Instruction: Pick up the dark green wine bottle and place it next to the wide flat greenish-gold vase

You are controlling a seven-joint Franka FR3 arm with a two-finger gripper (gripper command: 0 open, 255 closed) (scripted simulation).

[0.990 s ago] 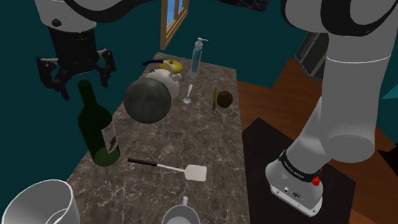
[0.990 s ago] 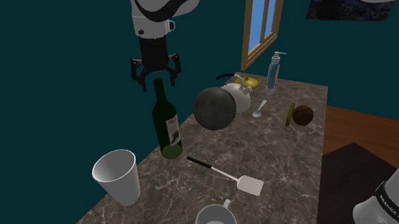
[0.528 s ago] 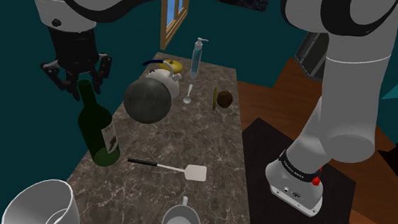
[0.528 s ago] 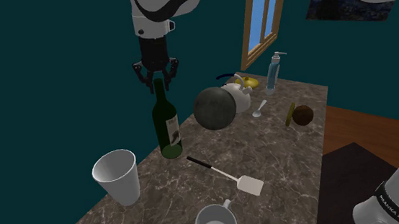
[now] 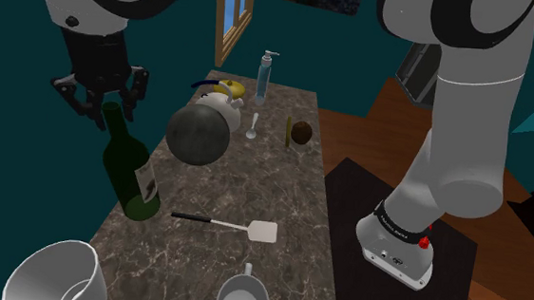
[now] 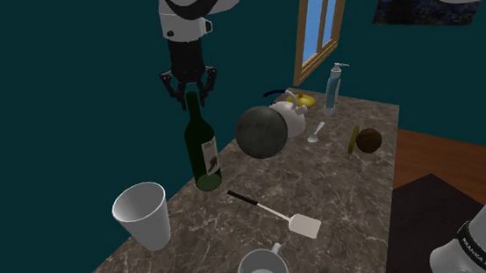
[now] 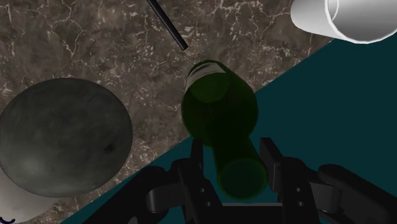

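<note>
Right, I have the gripper [image 7: 233, 149] down over the top of the bottle [image 5: 132, 176], its fingers apart on either side of the neck just below the mouth, clamping nothing yet. The bottle stands upright close to the counter [image 5: 281, 202] edge on the shoulder view's left, just near of the big grey ball [image 5: 197, 135]. My worry is the hold: the neck is smooth and narrow, so a grip this high may let the heavy body slip or swing. An off-centre close could tip it over that edge. The vase, I think the flat greenish-gold piece [image 5: 288, 128] far right, lies beyond the ball, which the bottle's base could clip.
</note>
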